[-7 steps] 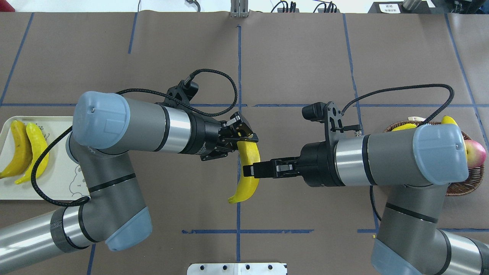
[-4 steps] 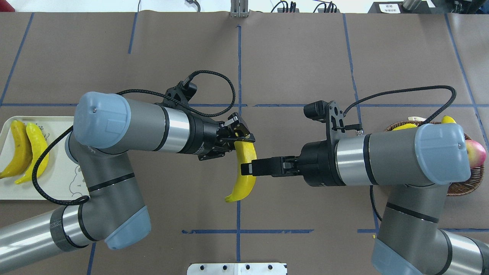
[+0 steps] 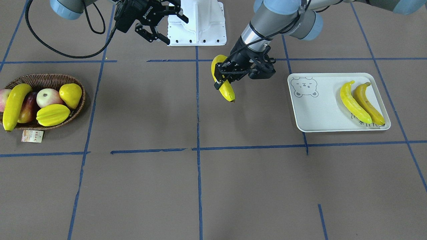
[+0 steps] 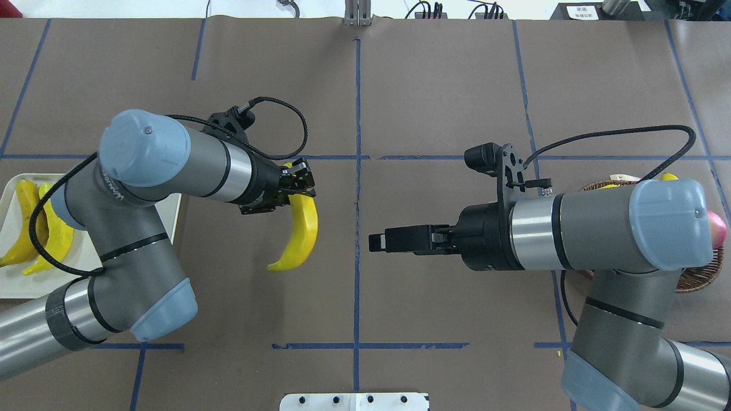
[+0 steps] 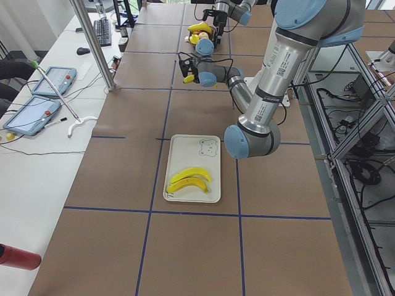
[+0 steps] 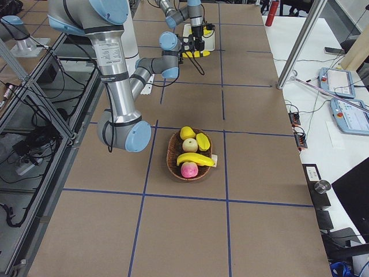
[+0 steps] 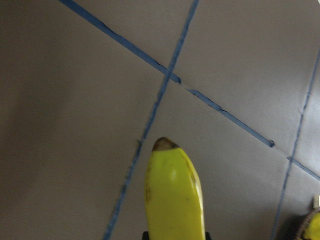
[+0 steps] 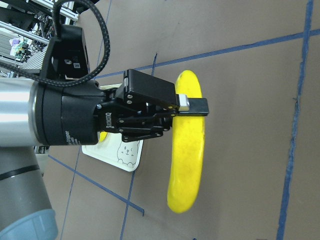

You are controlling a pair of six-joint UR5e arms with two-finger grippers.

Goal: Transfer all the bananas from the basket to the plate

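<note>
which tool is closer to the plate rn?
Left. The left tool, shut on a banana, hangs between the centre tape line and the plate; the right tool is open across that line, on the basket side.

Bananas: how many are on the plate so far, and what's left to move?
Done: two bananas lie side by side on the plate. In hand: the left gripper is shut on a third banana, held over the table, short of the plate; the right gripper is open and empty. Left: one banana lies in the basket among other fruit.
</note>
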